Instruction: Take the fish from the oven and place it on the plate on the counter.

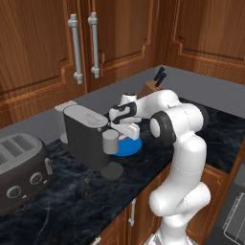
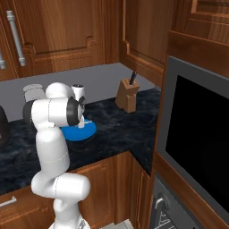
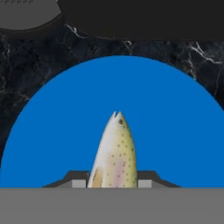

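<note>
Fish (image 3: pixel 114 153): clamped in our gripper (image 3: pixel 113 179), lower centre, over blue plate (image 3: pixel 57 131). We should lower gently, then release.

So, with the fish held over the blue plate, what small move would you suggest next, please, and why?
Probably lower slightly and open the gripper: the fish sits between its fingertips, head over the middle of the plate, so releasing should land it there.

Soft, even light everywhere. The pictures look a bit blurry. The black counter (image 1: pixel 72 201) shines a little.
</note>
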You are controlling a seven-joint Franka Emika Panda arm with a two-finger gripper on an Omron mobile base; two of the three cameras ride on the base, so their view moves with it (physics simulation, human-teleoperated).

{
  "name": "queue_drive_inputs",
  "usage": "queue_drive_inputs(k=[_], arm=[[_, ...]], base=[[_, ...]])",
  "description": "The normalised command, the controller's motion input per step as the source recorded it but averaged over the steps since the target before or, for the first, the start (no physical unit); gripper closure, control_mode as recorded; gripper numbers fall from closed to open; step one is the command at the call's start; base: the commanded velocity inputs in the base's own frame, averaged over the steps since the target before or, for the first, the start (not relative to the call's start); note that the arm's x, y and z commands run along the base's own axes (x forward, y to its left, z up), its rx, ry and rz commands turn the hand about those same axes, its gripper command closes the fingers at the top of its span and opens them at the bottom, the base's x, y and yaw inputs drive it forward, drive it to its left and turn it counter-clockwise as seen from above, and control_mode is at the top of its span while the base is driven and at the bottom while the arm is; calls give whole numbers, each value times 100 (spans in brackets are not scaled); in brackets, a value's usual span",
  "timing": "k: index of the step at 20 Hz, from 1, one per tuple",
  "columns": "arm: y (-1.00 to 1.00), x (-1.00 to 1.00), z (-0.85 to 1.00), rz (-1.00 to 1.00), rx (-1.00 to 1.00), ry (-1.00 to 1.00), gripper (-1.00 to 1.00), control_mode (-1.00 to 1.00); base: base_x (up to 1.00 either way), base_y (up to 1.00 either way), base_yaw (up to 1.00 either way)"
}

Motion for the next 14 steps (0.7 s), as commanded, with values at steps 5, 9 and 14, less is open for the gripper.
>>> queue_drive_inputs(k=[5,9,14], arm=[[17,0,-20,10,0,0,100,-100],[17,0,-39,9,0,0,100,-100],[1,0,-5,1,0,0,100,-100]], base=[[0,0,0],[0,0,0],[0,0,0]])
